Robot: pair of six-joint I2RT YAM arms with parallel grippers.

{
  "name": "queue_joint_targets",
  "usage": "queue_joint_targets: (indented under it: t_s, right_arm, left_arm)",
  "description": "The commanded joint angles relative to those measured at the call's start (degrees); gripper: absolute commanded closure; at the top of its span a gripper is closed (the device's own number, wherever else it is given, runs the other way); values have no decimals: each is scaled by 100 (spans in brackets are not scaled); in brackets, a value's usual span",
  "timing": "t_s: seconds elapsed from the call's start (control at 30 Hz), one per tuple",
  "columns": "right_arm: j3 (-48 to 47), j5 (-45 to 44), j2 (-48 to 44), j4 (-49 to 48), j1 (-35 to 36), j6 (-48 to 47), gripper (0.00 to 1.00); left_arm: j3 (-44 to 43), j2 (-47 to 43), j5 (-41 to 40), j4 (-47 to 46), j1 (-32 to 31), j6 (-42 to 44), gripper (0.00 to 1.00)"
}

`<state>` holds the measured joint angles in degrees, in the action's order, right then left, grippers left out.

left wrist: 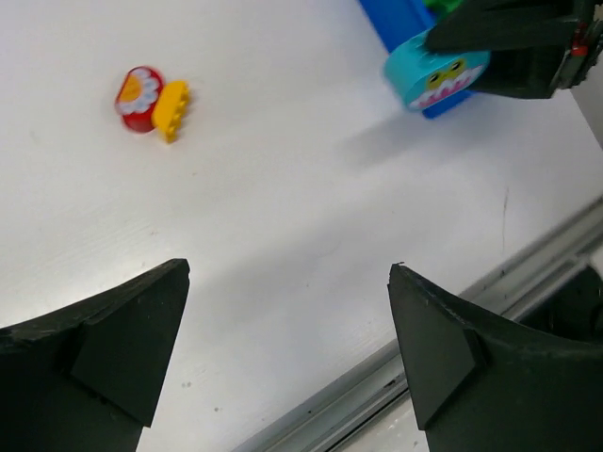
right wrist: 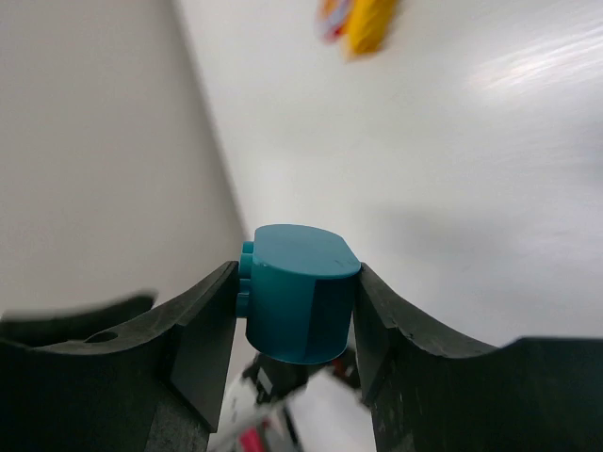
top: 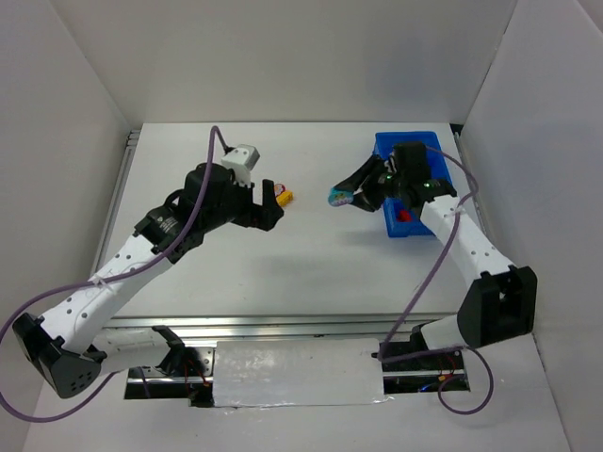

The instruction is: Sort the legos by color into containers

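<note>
Three white walls (top: 283, 56) enclose a white table (top: 311, 268). Left gripper (left wrist: 287, 273) hangs open by a red-and-yellow brick (left wrist: 151, 99); right gripper (right wrist: 297, 282) clamps a teal brick (right wrist: 300, 311) beside the blue bin (top: 386, 146) at two o'clock.

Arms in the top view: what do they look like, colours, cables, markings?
Left arm and right arm: white shells with small dark dots, black joints and bases, a purple cable looping along each. Fingers are matte black wedges. Green lights glow near the right wrist. No legible lettering.
</note>
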<state>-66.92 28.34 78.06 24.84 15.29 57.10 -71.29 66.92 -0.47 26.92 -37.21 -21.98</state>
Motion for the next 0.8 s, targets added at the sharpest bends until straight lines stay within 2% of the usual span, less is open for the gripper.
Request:
queue_joint_targets:
  t_s: [0.0, 0.07, 0.23, 0.33, 0.47, 0.57, 0.6, 0.7, 0.77]
  right_arm:
    - [-583, -1396, 384, 512, -569, -629, 100]
    - [-1153, -2188, 900, 714, -991, -727, 100]
    - [-2376, -2639, 2367, 1083, -1774, -613, 100]
    - [-3508, -3272, 3054, 1426, -2081, -621, 100]
    - [-4424, -3554, 3777, 1971, -2328, -674, 97]
    - [-4707, -3599, 4076, 1946, -2442, -700, 94]
    - [-4743, -3564, 4181, 1928, -2469, -700, 93]
    - [-4997, -3389, 4401, 1884, -2548, -709, 75]
    - [-5059, -3195, 4481, 1753, -2583, -762, 69]
  left_arm:
    - [88, -275, -885, 182, 205, -658, 0]
    - [211, -302, -806, 235, 284, -773, 0]
    - [238, -328, -560, 586, 399, -949, 1]
    - [299, -442, -279, 700, 425, -957, 1]
    - [510, -775, -59, 762, 434, -966, 1]
    - [633, -1039, -6, 824, 443, -958, 0]
    - [660, -1092, -6, 850, 443, -966, 1]
    - [739, -1260, 3, 868, 443, -949, 1]
    - [757, -1286, -6, 929, 452, -923, 1]
